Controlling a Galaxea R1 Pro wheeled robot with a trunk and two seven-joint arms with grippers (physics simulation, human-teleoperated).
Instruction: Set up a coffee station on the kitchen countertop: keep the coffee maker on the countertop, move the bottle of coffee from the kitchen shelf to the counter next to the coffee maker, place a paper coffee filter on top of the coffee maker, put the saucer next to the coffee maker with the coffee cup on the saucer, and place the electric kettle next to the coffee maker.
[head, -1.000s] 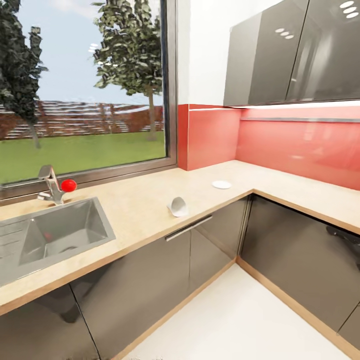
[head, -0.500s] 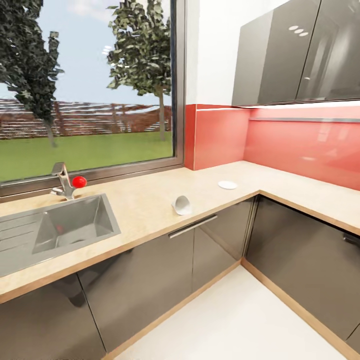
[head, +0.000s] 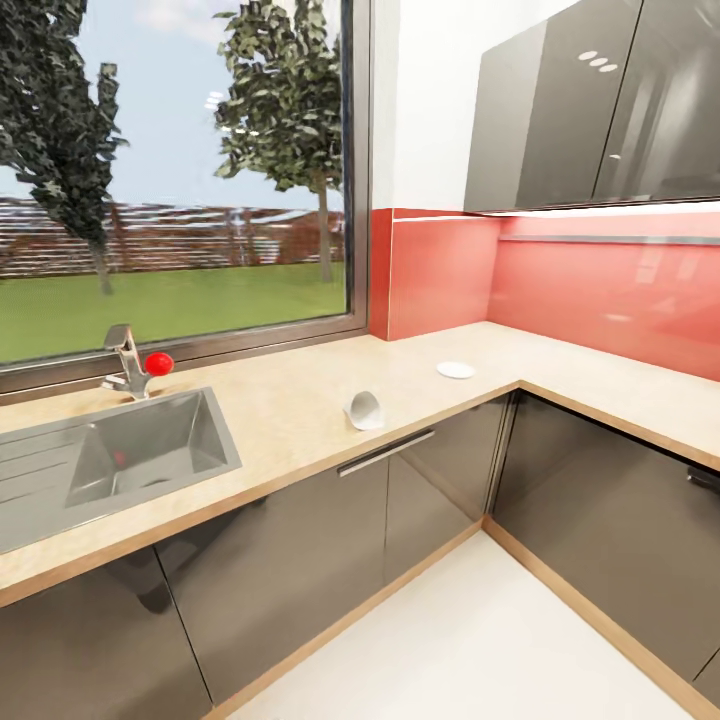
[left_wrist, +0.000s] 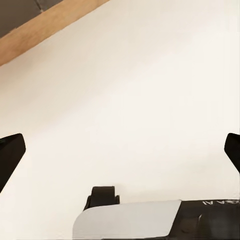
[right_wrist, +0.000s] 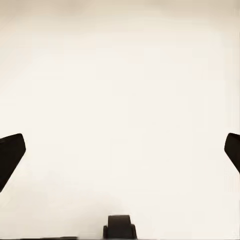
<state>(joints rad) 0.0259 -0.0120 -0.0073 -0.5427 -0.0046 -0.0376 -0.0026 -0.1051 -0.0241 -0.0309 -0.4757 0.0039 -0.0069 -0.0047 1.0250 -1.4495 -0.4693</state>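
The kitchen countertop (head: 300, 400) runs in an L under the window and along the red backsplash. On it near the front edge lies a small white cone-shaped paper coffee filter (head: 363, 410), tipped on its side. The flat white saucer (head: 455, 370) sits farther back, near the corner, apart from the filter. The thin grey kitchen shelf (head: 610, 240) runs along the backsplash under the wall cabinets. The coffee maker, bottle of coffee, coffee cup and electric kettle are out of view. My left gripper (left_wrist: 120, 155) and right gripper (right_wrist: 120, 155) hang open over the pale floor, holding nothing.
A steel sink (head: 120, 460) with a tap (head: 125, 360) and a red knob is set into the counter at the left. Grey cabinet fronts (head: 300, 560) stand below, and dark wall cabinets (head: 600, 100) hang at the right. White floor (head: 470, 640) fills the corner.
A second ago the camera turned, so the whole picture shifted to the right. It has held still for the last half second. The filter and saucer have not moved on the counter.
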